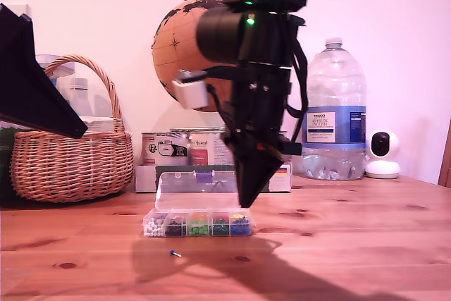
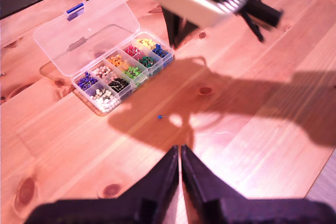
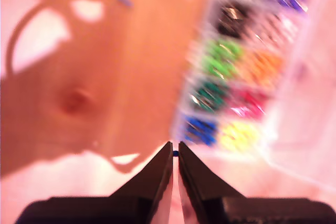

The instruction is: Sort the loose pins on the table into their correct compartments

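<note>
A clear plastic box [image 1: 198,223] lies open on the pine table [image 1: 352,244], with several compartments [image 2: 122,71] of coloured pins. My second gripper [image 1: 246,201] points down at the box's end on the exterior view's right, beside the blue compartment [image 3: 200,130]. Its fingers are shut with a tiny blue pin head [image 3: 175,153] pinched at the tips. One loose blue pin [image 1: 175,253] lies on the wood in front of the box, also visible as a blue pin [image 2: 160,116] from above. My first gripper [image 2: 180,151] is shut and empty, held high at the exterior view's left.
A wicker basket [image 1: 70,153] stands at the back on the exterior view's left. Behind the box are tins [image 1: 184,147] on a flat carton, a globe [image 1: 176,47], a large water bottle [image 1: 335,114] and a small white camera [image 1: 382,153]. The box lid [image 2: 84,30] lies folded back.
</note>
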`<action>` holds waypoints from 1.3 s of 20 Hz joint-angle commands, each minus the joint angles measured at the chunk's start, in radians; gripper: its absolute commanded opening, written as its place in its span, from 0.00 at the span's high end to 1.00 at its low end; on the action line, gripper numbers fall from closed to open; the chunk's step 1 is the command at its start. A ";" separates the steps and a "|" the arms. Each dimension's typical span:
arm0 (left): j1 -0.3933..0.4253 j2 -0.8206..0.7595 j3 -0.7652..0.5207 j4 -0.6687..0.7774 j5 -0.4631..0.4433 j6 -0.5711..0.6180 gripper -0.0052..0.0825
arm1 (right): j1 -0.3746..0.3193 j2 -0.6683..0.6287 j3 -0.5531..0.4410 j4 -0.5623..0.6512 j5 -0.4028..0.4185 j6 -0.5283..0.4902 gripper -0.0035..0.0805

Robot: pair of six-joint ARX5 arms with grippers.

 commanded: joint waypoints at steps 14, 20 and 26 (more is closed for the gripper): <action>0.002 -0.003 -0.008 0.005 0.003 0.004 0.97 | -0.003 0.008 0.001 0.093 -0.015 0.027 0.97; 0.002 -0.003 -0.008 0.005 0.003 0.004 0.97 | -0.003 0.022 0.001 0.088 -0.028 0.027 0.97; 0.002 -0.003 -0.008 0.005 0.003 0.004 0.97 | -0.003 0.032 0.001 0.085 -0.034 0.030 0.97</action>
